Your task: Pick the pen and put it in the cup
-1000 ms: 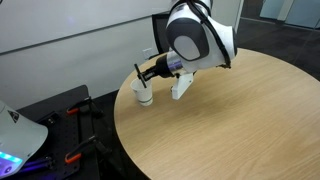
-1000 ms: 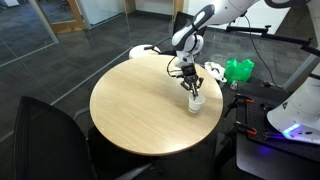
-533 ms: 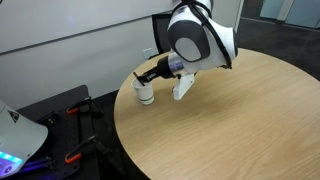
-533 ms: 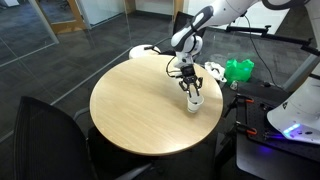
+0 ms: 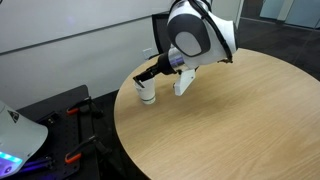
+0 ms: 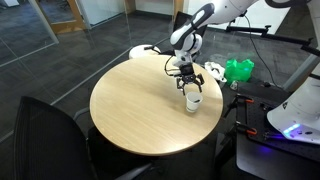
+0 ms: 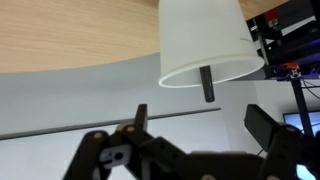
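The white cup (image 7: 205, 40) fills the top of the wrist view, which stands upside down. The dark pen (image 7: 206, 84) sticks out past its rim, standing inside the cup. My gripper (image 7: 200, 125) is open just above the cup's mouth, one finger on each side, with nothing between them and clear of the pen. In both exterior views the cup (image 5: 146, 94) (image 6: 193, 101) stands at the edge of the round wooden table (image 5: 230, 120) (image 6: 140, 105), with the gripper (image 5: 151, 74) (image 6: 188, 83) directly over it.
The cup stands very close to the table's rim, with dark floor beyond. A black chair (image 6: 40, 140) stands at the table's near side. A green object (image 6: 238, 70) and other equipment lie past the cup's side. A white machine (image 5: 15, 130) sits low beside the table.
The gripper has gone from shut on the pen to open. The pen is let go and stands in the cup. The arm has lifted slightly.
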